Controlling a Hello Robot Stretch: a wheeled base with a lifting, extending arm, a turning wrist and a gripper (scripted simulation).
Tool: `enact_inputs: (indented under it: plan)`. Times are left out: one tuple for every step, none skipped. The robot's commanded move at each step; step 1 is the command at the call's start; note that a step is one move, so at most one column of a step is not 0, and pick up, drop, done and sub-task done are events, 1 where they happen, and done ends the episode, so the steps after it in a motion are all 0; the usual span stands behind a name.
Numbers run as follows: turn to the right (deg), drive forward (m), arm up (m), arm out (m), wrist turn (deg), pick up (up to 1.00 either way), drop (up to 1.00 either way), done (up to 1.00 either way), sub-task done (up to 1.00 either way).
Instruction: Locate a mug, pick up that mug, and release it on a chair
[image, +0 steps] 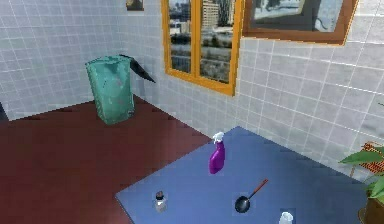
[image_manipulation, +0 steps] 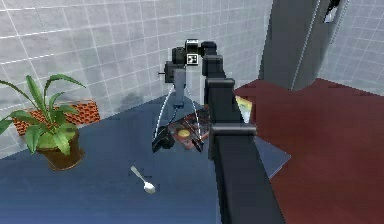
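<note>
Arm side view: gripper (image_manipulation: 164, 138) at a dark blob (image_manipulation: 188, 131), possibly the mug, on the table (image_manipulation: 90, 195); I cannot tell finger state or hold. I judge pick-up in hand; the next move calls for a clear lift.

Pretty even, soft light all round, nothing harsh. In the forward view the window (image: 205, 45) is mostly darker than the tiles around it, with daylight on the buildings outside, and the tiled wall (image: 300, 90) around it looks a touch greyer than the far wall (image: 45, 50). The floor (image: 60, 165) and blue table (image: 300, 165) are matte (zero glare). In the arm side view a soft grey shadow crosses the wall tiles (image_manipulation: 90, 50), and the arm (image_manipulation: 235, 160) is nearly black.
</note>
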Motion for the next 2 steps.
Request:
enact_inputs:
  plan:
    - [0.0,0.0,0.0,0.0,45.0,0.0,0.0,0.0,0.0]
    - [0.0,0.0,0.0,0.0,45.0,0.0,0.0,0.0,0.0]
